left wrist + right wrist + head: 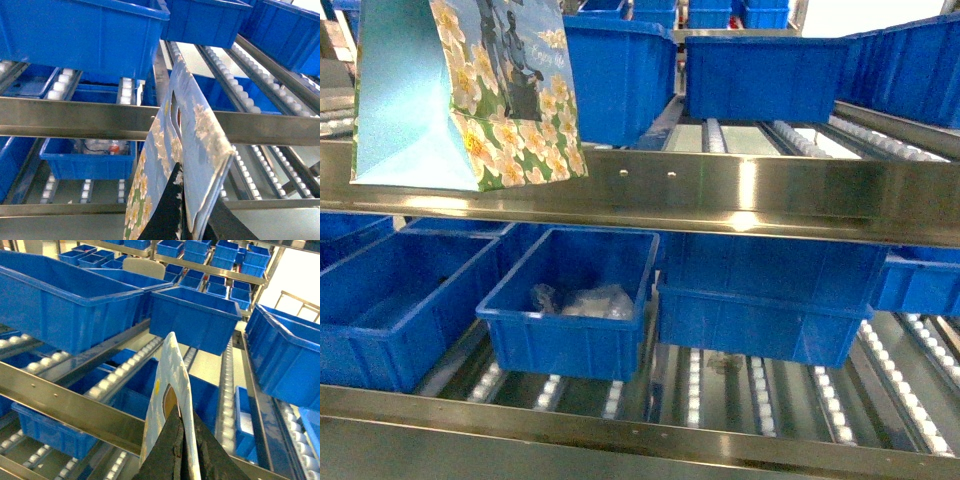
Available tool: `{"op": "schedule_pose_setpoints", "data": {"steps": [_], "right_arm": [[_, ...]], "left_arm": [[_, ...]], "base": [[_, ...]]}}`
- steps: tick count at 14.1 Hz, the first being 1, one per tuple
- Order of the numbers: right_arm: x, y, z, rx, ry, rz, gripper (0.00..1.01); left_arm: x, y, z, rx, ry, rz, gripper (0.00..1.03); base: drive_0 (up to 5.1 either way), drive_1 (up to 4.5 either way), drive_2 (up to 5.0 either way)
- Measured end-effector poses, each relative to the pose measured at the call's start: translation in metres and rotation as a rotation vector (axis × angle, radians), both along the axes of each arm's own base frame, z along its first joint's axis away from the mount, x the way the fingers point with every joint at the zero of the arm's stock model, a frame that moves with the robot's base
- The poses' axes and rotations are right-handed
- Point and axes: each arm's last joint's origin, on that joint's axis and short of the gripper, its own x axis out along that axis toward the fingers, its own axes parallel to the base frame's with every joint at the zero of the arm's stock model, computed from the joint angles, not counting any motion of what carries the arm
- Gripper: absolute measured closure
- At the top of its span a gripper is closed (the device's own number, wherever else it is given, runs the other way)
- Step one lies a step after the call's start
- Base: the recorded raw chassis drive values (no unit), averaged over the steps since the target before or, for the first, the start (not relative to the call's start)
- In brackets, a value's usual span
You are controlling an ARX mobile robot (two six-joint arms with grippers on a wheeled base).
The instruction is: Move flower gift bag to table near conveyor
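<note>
Flower gift bag hangs before conveyor rail. Left gripper clamps its edge; right gripper pinches the same bag.

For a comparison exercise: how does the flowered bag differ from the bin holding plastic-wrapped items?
The bag is flower-printed, the bin plain blue. The bag is at the upper rail, the bin on the lower rollers. Both show blue.

Bright overhead light, glare on steel rail, soft focus
</note>
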Motion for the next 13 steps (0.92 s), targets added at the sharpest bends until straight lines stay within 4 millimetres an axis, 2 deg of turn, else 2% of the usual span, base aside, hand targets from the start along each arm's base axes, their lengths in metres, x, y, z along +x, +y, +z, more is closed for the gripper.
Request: {"op": "schedule_pose_setpoints", "data": {"steps": [13], "right_arm": [[0.0001,0.0008,-0.0001,0.000,0.001,0.003,0.99]], "left_arm": [[0.0003,0.0003,-0.0002,0.000,0.001,0.002,1.01]], "base": [[-4.9,1.64,3.2]]}}
